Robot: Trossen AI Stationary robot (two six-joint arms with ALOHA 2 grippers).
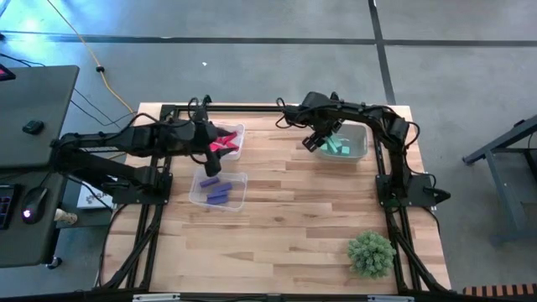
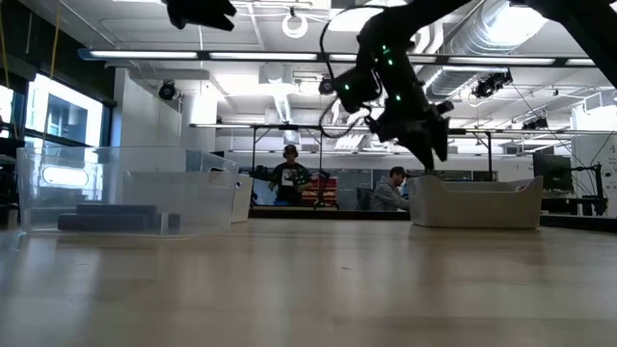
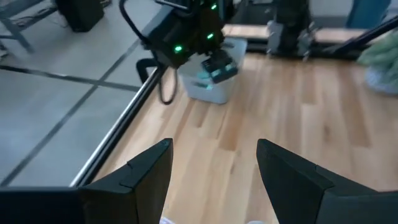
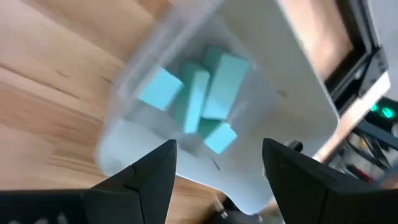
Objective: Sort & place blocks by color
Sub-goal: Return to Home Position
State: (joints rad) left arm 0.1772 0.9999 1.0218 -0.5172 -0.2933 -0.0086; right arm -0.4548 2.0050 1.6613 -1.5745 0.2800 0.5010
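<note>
Teal blocks [image 4: 199, 99] are piled in the grey bin [image 4: 292, 93], red blocks [image 1: 222, 143] in the white bin [image 1: 239, 130], purple blocks [image 1: 216, 191] in the clear bin [image 1: 237, 200]; all are judged light, rigid, smooth, best pinched across long faces; right gripper [image 4: 217, 149] over the grey bin and left gripper [image 3: 214, 146] by the white bin are spread, empty; no writing is legible
</note>
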